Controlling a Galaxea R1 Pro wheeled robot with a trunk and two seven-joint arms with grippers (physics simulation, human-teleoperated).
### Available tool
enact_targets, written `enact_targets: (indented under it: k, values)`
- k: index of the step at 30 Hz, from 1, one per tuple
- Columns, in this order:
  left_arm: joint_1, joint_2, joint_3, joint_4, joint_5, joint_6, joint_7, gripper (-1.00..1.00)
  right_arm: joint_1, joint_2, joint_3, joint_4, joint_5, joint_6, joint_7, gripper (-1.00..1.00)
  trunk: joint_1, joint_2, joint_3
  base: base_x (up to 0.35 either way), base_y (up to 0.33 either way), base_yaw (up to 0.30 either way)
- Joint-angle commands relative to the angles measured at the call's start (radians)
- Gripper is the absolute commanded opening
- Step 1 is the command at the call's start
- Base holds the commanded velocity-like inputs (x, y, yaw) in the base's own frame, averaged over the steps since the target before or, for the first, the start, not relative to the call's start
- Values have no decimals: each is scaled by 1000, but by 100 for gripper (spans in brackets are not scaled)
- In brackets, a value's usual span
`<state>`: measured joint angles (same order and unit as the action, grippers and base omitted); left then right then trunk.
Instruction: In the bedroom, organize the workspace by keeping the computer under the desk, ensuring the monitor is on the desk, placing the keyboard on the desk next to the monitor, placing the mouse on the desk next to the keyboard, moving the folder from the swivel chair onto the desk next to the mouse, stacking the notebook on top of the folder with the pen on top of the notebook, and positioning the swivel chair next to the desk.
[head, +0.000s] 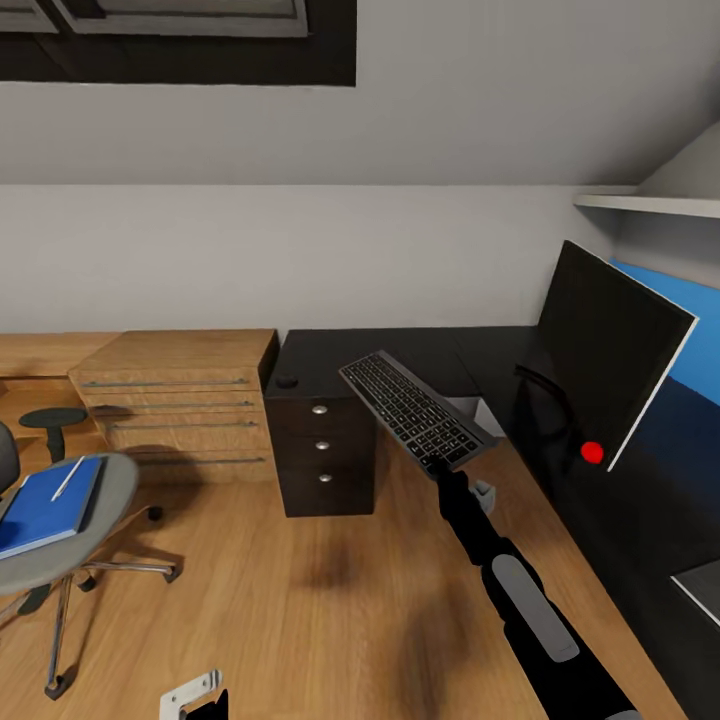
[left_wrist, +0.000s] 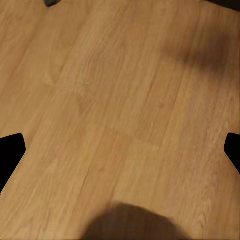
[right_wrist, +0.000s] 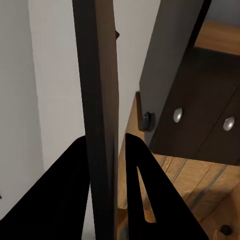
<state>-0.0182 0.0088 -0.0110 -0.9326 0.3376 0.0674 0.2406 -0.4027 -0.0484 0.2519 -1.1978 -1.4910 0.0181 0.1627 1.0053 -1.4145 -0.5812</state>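
1. The right gripper (right_wrist: 107, 165) is pinched on the keyboard (head: 416, 410); in the right wrist view its two black fingers (right_wrist: 70, 190) press against either face of the thin dark slab, seen edge-on.
2. In the head view the keyboard is held up in the air, tilted, over the front edge of the black desk (head: 420, 350), near the desk's inner corner. The right arm (head: 520, 600) reaches up to it from below.
3. The monitor (head: 605, 350) stands on the desk's right-hand run, upright, well right of the keyboard. A red dot (head: 592, 452) sits at its lower corner.
4. A small dark round thing (head: 287, 382), too small to identify, lies on the desk's left end, above the drawer unit (head: 322, 450) with three round knobs.
5. The swivel chair (head: 60, 540) stands on the wooden floor (head: 300, 600), well apart from the desk, at the left. A blue folder (head: 45, 505) lies on its seat with a pen (head: 68, 478) resting on top.
6. A light wooden dresser (head: 180, 400) stands against the wall just beside the desk's left end.
7. The left gripper (left_wrist: 120, 150) hangs over bare floor with its fingertips (left_wrist: 10, 150) spread wide and nothing between them.
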Motion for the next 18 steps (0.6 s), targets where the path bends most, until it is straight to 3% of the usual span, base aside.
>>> enact_targets:
  k: [1,9,18]
  values:
    - [0,0,-1,-2,6,5,4,100,-1,-1,1,0,-10,2,3,-100,1,0,-1,320,113,0]
    - [0,0,-1,-2,6,5,4,100,-1,-5,0,0,-7,3,9,-100,1,0,-1,320,113,0]
    - [0,0,-1,-2,6,5,5,100,-1,10,5,6,-6,-6,4,-100,1,0,-1,320,113,0]
